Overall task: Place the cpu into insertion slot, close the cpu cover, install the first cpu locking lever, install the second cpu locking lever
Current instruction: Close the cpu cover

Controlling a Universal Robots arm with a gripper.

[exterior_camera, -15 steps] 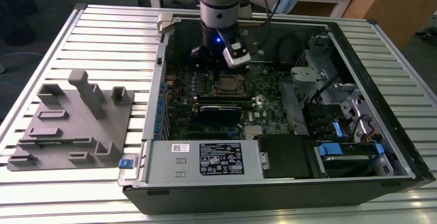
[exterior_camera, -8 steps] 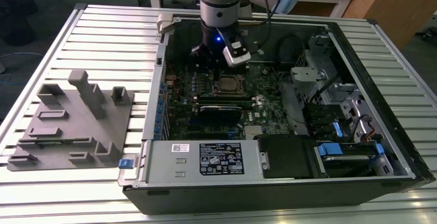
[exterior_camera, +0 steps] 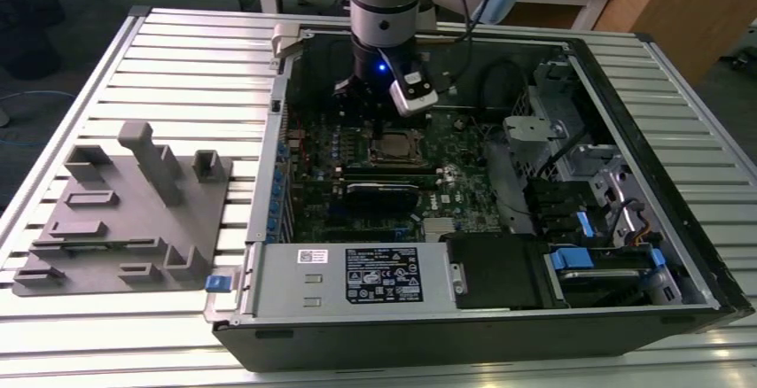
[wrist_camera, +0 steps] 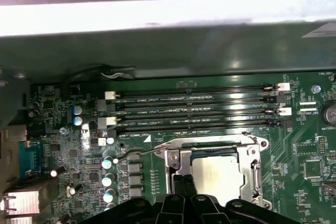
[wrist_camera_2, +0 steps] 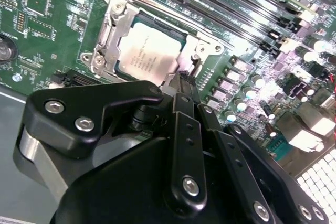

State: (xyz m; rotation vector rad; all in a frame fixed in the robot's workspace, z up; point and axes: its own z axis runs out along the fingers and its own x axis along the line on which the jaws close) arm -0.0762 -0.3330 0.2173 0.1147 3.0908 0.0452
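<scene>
Your gripper [wrist_camera_2: 183, 80], fingers pressed together, sits at the edge of the cpu cover [wrist_camera_2: 112, 31], which lies flat around the cpu [wrist_camera_2: 148, 51] on the motherboard [wrist_camera_2: 42, 40].

**Open tower on a slatted bench**

An open computer case [exterior_camera: 473, 344] lies on its side on a ribbed metal surface [exterior_camera: 177, 60]. Just beside it, towards the exterior view's left, sits a grey moulded fixture [exterior_camera: 130, 211] with upright posts and shallow pockets. Inside the case, a labelled power supply box [exterior_camera: 355, 277] fills the near edge, with blue drive clips [exterior_camera: 586, 258] beside it. Four long memory slots [wrist_camera: 194, 111] cross the green circuit board [exterior_camera: 319, 166], near a row of small capacitors [wrist_camera: 107, 179].
</scene>
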